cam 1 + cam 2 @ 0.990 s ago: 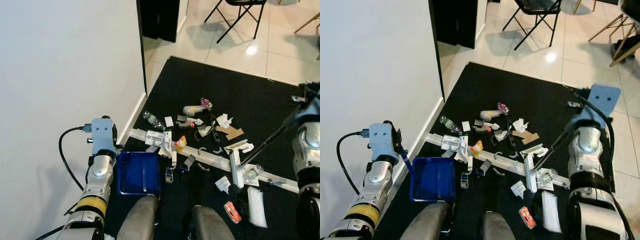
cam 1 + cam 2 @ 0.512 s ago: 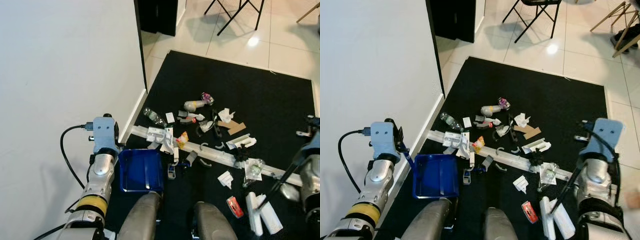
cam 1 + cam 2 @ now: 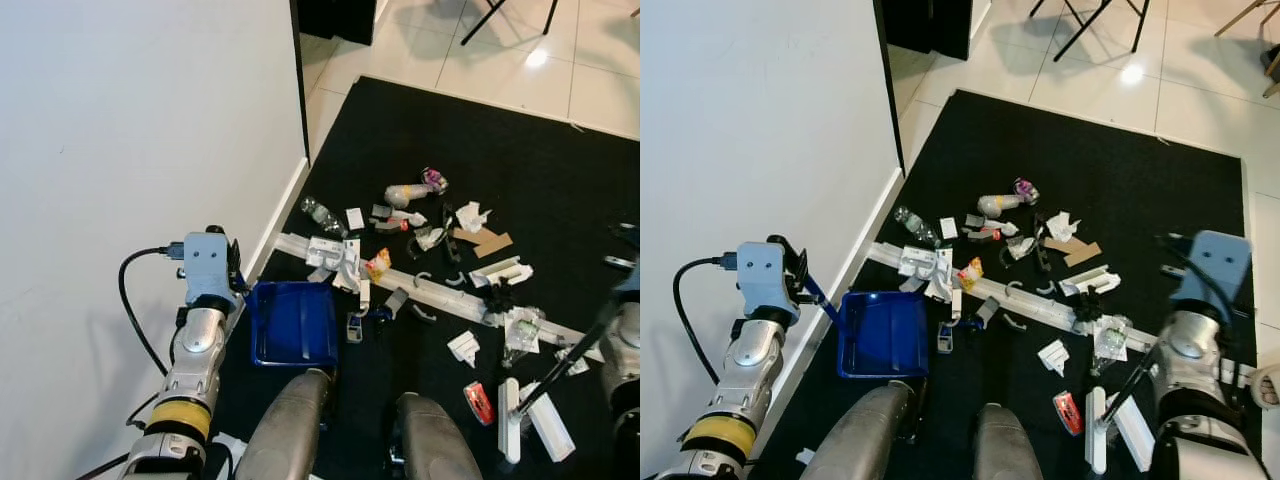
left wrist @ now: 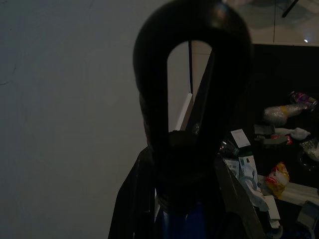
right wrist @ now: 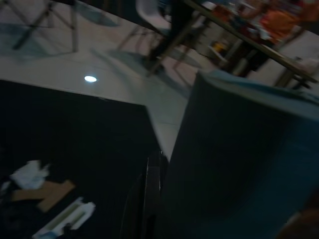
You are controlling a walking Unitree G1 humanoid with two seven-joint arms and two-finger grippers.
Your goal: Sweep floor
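Left eye view — blue dustpan (image 3: 296, 322) on black rug (image 3: 520, 180) by the wall | left jaws clamp its handle | broom (image 3: 512, 430) head beside scattered litter (image 3: 420, 240) | right jaws: cannot tell.

A dim, blurred picture. A large dark blue-grey block (image 5: 244, 164) fills the area from three to six o'clock. A thin black rod (image 5: 152, 199) rises near six o'clock beside it. A black mat (image 5: 70, 134) covers the nine o'clock side, with crumpled white paper (image 5: 31, 175), a brown cardboard scrap (image 5: 44, 193) and a white strip (image 5: 67, 219) toward seven o'clock. Pale floor tiles (image 5: 99, 64) with a bright light spot (image 5: 90, 78) lie toward eleven o'clock. Chair legs (image 5: 167, 40) and a cluttered desk (image 5: 239, 30) sit near one o'clock.
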